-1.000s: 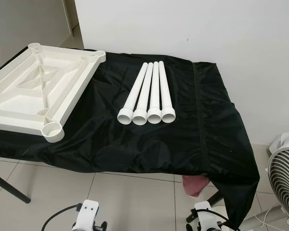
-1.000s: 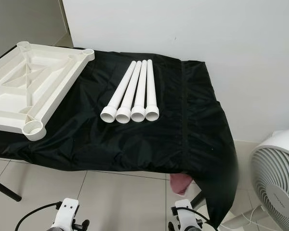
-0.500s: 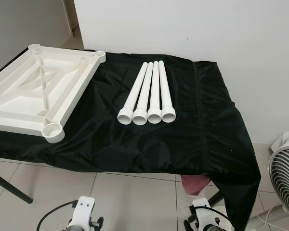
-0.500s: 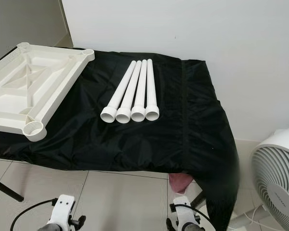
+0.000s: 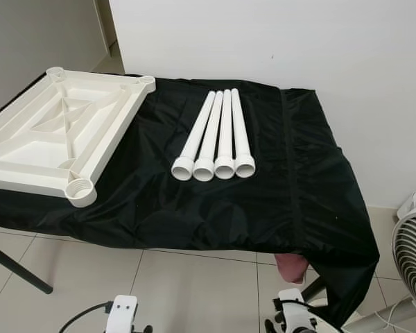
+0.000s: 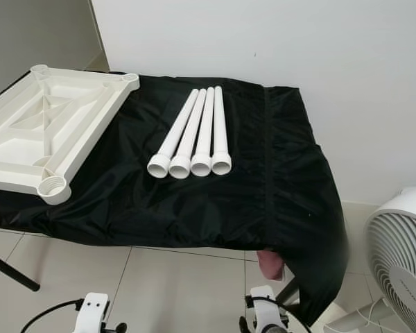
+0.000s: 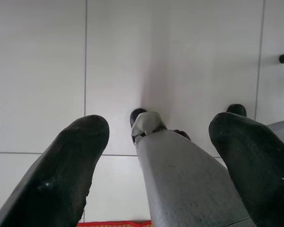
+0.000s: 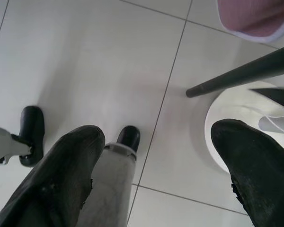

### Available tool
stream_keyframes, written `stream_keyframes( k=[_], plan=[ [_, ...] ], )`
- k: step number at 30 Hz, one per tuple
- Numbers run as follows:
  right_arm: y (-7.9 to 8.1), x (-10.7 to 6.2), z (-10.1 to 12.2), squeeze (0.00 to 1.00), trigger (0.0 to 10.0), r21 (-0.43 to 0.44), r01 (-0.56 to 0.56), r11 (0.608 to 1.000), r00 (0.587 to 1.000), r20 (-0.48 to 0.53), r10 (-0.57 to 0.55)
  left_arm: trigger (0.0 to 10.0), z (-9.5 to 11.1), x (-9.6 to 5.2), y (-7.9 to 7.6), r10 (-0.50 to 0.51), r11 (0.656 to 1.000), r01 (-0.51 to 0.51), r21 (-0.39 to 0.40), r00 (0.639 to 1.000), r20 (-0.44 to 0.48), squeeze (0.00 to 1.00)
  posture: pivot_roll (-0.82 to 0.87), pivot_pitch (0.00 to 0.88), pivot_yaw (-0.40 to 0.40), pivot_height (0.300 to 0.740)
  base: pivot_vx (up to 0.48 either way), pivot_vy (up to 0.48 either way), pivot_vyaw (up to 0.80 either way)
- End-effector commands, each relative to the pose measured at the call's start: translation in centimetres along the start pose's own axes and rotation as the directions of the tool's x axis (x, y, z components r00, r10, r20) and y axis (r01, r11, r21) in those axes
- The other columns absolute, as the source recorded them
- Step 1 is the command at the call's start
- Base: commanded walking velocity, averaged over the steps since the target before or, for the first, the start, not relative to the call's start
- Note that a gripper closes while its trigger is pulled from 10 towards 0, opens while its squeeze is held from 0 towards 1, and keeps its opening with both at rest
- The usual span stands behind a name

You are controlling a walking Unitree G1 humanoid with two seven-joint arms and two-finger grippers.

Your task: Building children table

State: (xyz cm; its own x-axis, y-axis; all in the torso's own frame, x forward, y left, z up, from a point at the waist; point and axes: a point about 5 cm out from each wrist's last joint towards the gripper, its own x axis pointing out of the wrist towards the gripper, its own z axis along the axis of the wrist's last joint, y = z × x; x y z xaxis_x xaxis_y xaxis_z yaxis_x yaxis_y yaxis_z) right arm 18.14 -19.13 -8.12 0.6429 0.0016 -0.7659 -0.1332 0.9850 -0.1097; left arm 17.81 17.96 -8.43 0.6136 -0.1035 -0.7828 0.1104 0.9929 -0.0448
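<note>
Because its four threaded corner sockets must face up to take legs, the cream moulded-plastic tabletop (image 5: 52, 142) lies underside-up at the left of the black cloth-covered work table (image 5: 312, 201). Four white plastic tube legs (image 5: 215, 134) lie side by side just right of it, within reach. Both arms hang idle over the tiled floor (image 7: 38, 71), the left gripper (image 7: 156, 156) and right gripper (image 8: 156, 161) each spread wide and empty.

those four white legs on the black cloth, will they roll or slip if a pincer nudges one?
Likely to roll: the white legs are smooth round tubes lying flat, side by side. Probably light and stiff, being hollow plastic with open ends. The black cloth looks slick and wrinkled, so a nudged leg may slide too.
</note>
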Motion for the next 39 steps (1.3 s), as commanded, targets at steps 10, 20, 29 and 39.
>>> stream_keyframes(
  k=[10,20,29,39],
  plan=[
    [1.3,-0.3,-1.7,0.00,10.0,-0.004,-0.036,0.999,0.997,-0.071,0.036,10.0,-1.6,-0.2,-0.7,0.013,1.000,-0.013,0.007,0.996,-0.084,0.00,0.03,0.001,-0.002,0.740,0.000,0.000,0.00],
    [1.2,-0.1,-1.2,0.00,10.0,-0.061,-0.036,0.997,0.997,-0.070,0.032,10.0,-1.7,-0.1,-0.9,0.022,0.999,-0.018,0.043,0.994,-0.106,0.00,0.04,0.000,-0.028,0.740,0.000,0.089,0.00],
    [1.3,0.0,-0.9,0.00,10.0,-0.071,-0.049,0.996,0.997,-0.065,0.044,10.0,-2.0,-0.2,-0.7,0.033,0.996,-0.021,0.090,0.991,-0.129,0.00,0.05,0.000,-0.033,0.740,0.000,0.407,0.00],
    [1.5,-0.1,-1.3,0.00,10.0,-0.077,-0.054,0.996,0.996,-0.075,0.048,10.0,-2.4,-0.3,-0.5,0.034,0.994,-0.020,0.104,0.989,-0.143,0.00,0.05,0.000,-0.032,0.740,0.000,0.419,0.00]
  ],
)
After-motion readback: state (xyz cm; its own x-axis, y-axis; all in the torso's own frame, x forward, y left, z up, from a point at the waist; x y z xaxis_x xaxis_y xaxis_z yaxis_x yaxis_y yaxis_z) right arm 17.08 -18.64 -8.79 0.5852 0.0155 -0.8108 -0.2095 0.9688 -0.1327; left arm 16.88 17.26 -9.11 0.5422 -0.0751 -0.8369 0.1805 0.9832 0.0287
